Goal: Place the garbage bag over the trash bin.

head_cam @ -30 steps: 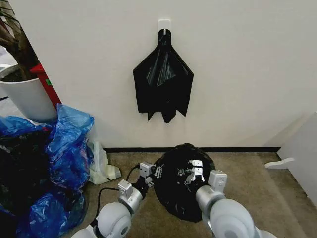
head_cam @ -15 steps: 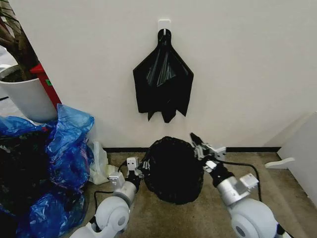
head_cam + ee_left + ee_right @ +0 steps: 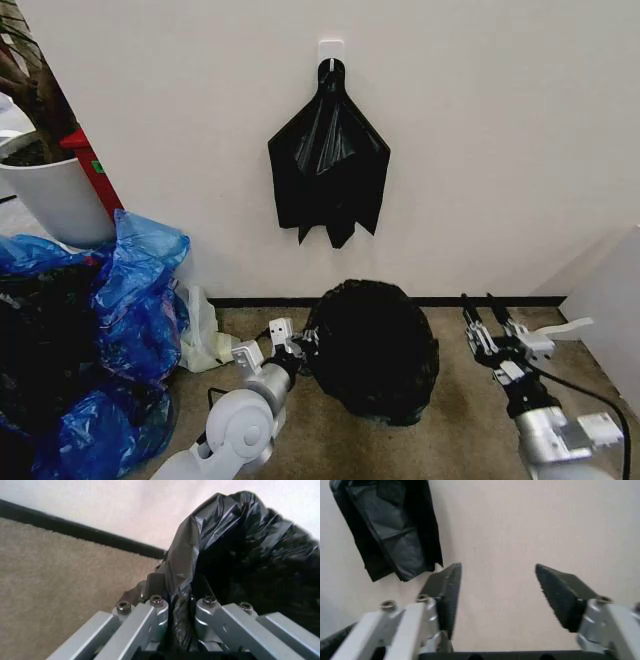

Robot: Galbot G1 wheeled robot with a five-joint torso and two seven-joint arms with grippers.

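Observation:
The garbage bag [image 3: 372, 345] is a glossy black wrinkled mound on the carpet by the wall. The trash bin is hidden beneath it. My left gripper [image 3: 298, 345] is at the bag's left edge, shut on a fold of the black plastic. In the left wrist view that fold of the garbage bag [image 3: 240, 547] runs up between the left gripper [image 3: 177, 588] fingers. My right gripper [image 3: 492, 320] stands open to the right of the bag, apart from it. In the right wrist view the right gripper [image 3: 500, 588] faces the wall with nothing between its fingers.
A kite-shaped black bundle [image 3: 330, 165] hangs from a wall hook above the bag, and it also appears as the bundle [image 3: 390, 528] in the right wrist view. Blue plastic bags [image 3: 130, 300] pile up at the left beside a white plant pot [image 3: 55, 195]. A white panel [image 3: 610, 310] stands at the right.
My right gripper has let go of the bag's upper right edge and swung out to the right, open. The bag has settled lower and slightly rightward. The left gripper keeps its hold.

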